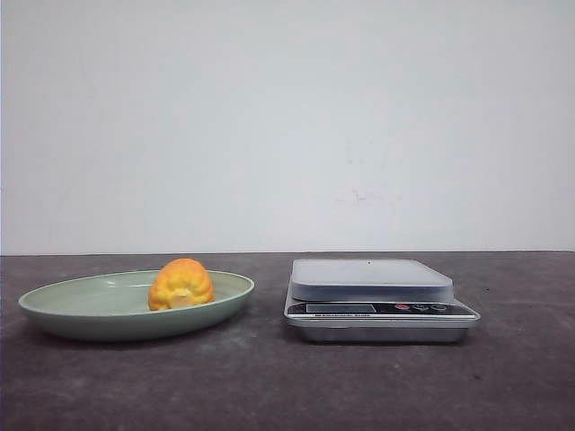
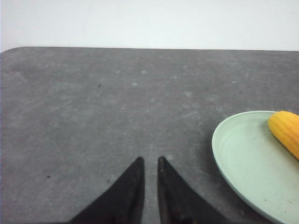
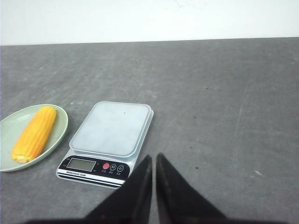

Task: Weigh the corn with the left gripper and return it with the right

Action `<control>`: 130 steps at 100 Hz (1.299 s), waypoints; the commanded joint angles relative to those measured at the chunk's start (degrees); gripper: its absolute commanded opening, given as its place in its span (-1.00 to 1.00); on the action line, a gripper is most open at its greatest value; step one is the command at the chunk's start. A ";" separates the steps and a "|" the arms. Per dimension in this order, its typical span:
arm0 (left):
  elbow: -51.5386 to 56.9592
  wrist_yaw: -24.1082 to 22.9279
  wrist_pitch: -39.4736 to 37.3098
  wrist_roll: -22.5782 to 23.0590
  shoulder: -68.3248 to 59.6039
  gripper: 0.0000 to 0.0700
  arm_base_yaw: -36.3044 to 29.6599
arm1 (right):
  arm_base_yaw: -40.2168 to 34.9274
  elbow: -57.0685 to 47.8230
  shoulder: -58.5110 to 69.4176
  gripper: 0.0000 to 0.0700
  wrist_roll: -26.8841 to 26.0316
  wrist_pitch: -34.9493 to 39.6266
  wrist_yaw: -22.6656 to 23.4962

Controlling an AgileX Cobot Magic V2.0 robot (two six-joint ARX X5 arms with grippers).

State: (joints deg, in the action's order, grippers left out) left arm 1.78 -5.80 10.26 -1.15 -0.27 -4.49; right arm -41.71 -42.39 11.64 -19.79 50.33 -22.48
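Observation:
The corn (image 1: 181, 285) is an orange-yellow cob lying in a pale green plate (image 1: 63, 301) on the left of the table. A silver kitchen scale (image 1: 370, 278) stands to its right with nothing on it. Neither gripper shows in the front view. In the left wrist view my left gripper (image 2: 150, 159) is shut and empty over bare table, well short of the plate (image 2: 243, 158) and the corn (image 2: 286, 132). In the right wrist view my right gripper (image 3: 154, 156) is shut and empty, high above the table. The corn (image 3: 35, 134) and the plate (image 3: 60, 135) lie to the left of the scale.
The table is a dark grey mat (image 1: 287, 386) with a white wall behind it. The scale's display and buttons (image 1: 377, 308) face the robot.

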 commanded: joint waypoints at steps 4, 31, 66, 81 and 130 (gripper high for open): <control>-0.98 0.07 0.28 0.00 0.09 -0.99 0.09 | -0.52 -0.59 0.09 -0.98 -0.57 -0.63 -0.07; -0.98 0.09 0.28 0.00 0.09 -0.99 0.09 | -0.52 -0.59 0.09 -0.98 -0.57 -0.63 -0.07; -0.98 0.09 0.28 0.00 0.09 -0.99 0.09 | -0.52 -0.59 0.09 -0.98 0.26 -1.20 -0.50; -0.98 0.09 0.28 0.00 0.09 -0.99 0.09 | 5.64 -0.35 -0.20 -0.98 5.22 -7.34 -4.07; -0.98 0.07 0.28 0.02 0.09 -0.99 0.09 | 42.05 20.11 -4.87 -0.98 15.39 -36.00 18.64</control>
State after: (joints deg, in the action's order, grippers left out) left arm 1.80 -5.80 10.26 -1.15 -0.27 -4.49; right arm -1.19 -24.58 7.42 -5.06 16.82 -4.45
